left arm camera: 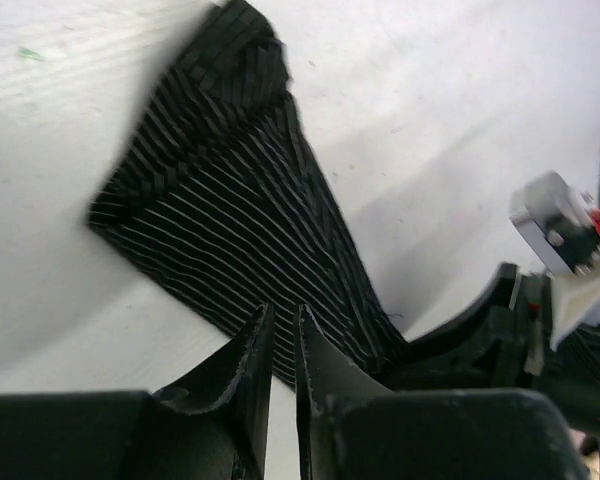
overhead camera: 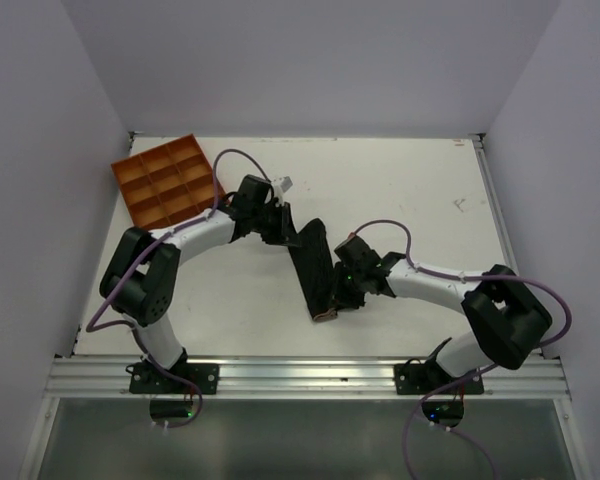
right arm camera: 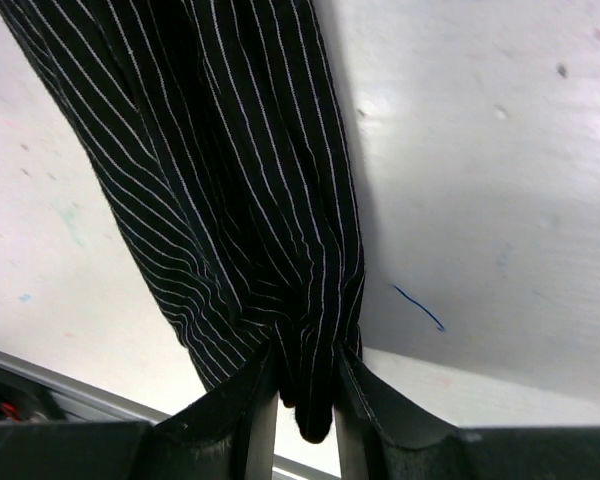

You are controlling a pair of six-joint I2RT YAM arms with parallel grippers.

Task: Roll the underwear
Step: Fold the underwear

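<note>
The underwear point(overhead camera: 318, 270), a soft black pinstriped cloth drawn into a long narrow strip, lies on the white table point(overhead camera: 410, 190). It is well apart from the orange plastic tray of small square compartments point(overhead camera: 170, 180) and slants away from it toward my bases.

My left gripper point(overhead camera: 296, 237) sits between that tray and the strip, at the strip's end closest to the tray. In my left wrist view the two black fingers point(left arm camera: 255, 350) stand almost together with only a thin slit between them. The striped cloth spreads out just past their tips. None of it is pinched in that slit.

My right gripper point(overhead camera: 340, 293) is at the end of the strip farther from the tray, on the side turned away from it. In my right wrist view its fingers point(right arm camera: 242, 385) are clamped on a bunched fold of the underwear. The stripes pucker together between the pads, and the rest of the cloth fans out flat beyond them.
</note>
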